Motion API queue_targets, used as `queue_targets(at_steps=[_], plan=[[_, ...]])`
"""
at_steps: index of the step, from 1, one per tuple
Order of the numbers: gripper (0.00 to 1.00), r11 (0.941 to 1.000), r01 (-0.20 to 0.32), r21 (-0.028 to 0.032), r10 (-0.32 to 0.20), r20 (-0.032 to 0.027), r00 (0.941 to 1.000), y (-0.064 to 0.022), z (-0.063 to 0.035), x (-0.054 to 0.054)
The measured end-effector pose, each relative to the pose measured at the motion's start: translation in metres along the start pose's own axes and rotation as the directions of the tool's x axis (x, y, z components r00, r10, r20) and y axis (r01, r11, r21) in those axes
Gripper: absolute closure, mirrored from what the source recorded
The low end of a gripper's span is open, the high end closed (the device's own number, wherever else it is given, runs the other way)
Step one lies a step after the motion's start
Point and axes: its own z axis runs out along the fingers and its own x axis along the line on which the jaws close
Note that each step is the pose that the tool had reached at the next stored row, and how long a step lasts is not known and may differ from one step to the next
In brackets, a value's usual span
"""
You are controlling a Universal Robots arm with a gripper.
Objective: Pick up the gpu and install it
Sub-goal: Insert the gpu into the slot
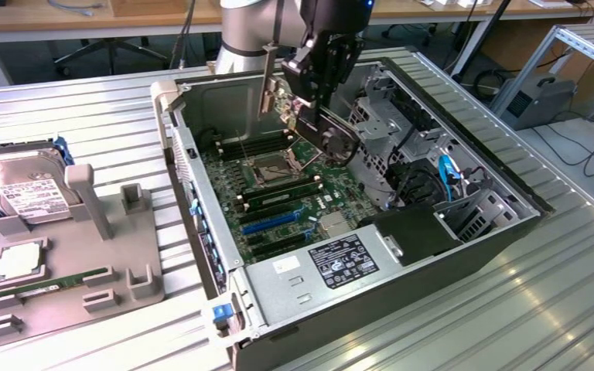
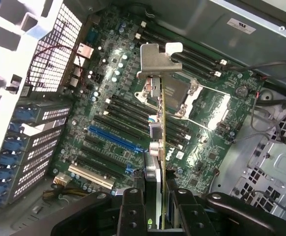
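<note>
Arm (image 1: pixel 256 31) angled downward, jaws apparently clamped partway.

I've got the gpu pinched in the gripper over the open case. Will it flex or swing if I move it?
Probably stiff: the gpu stands straight out, edge-on, from the gripper, with no sag visible. It may pivot, since it is held near its middle with the metal bracket far out. Likely fragile: it has exposed parts and a fan.
</note>
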Motion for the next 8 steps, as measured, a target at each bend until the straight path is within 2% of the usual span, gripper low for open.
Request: queue_targets(at_steps=[8], plan=[[0.73,0.9989,0.047,0.0015,-0.047,0.0030,0.9989,0.0000,0.0000,0.0000]])
